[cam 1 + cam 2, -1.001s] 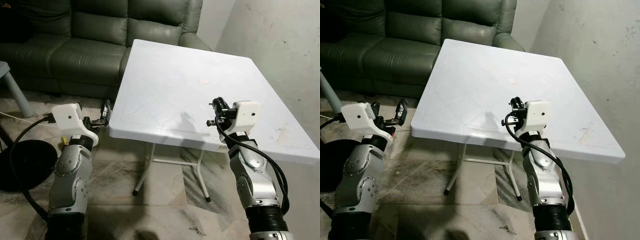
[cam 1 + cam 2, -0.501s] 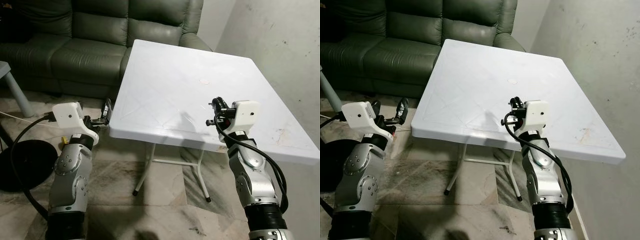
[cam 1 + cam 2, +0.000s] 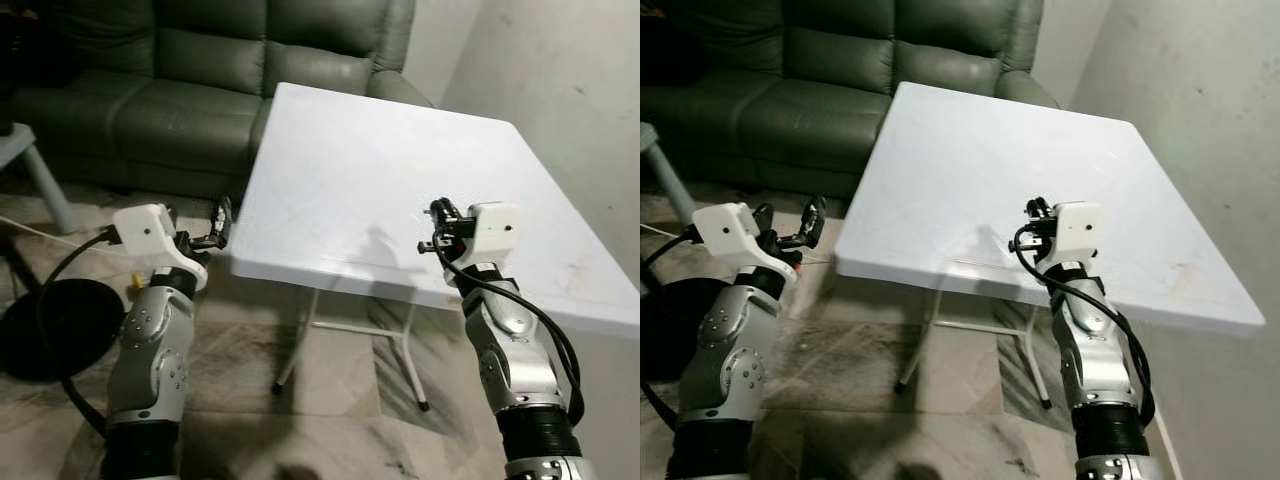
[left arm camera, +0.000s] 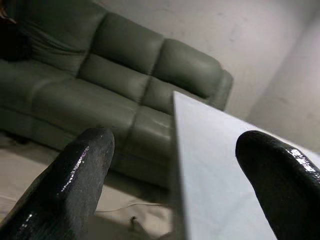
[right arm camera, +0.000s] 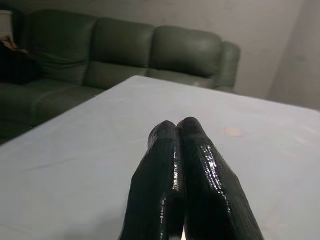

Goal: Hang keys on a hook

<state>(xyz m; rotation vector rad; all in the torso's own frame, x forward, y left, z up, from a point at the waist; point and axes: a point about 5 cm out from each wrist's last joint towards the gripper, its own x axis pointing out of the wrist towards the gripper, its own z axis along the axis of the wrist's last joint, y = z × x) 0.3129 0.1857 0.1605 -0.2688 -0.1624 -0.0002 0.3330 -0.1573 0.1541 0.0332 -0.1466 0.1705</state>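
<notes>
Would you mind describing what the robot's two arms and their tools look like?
Both arms are silver metal with rounded joints and black cuffs near the base. Each wrist carries a white boxy housing, and a thick black cable loops from it down the arm. The left tool and right tool each have two long, glossy, ribbed black fingers.

table [image 3: 380,170]: smooth white plastic | sofa [image 3: 190,90]: green leather, sheen

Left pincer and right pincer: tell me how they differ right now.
The left pincer is open, with a wide gap between its fingers; the right pincer is shut, fingers pressed together. The left pincer sits off the table's left edge, over the floor; the right pincer is above the tabletop. Both hold nothing and point toward the sofa.
</notes>
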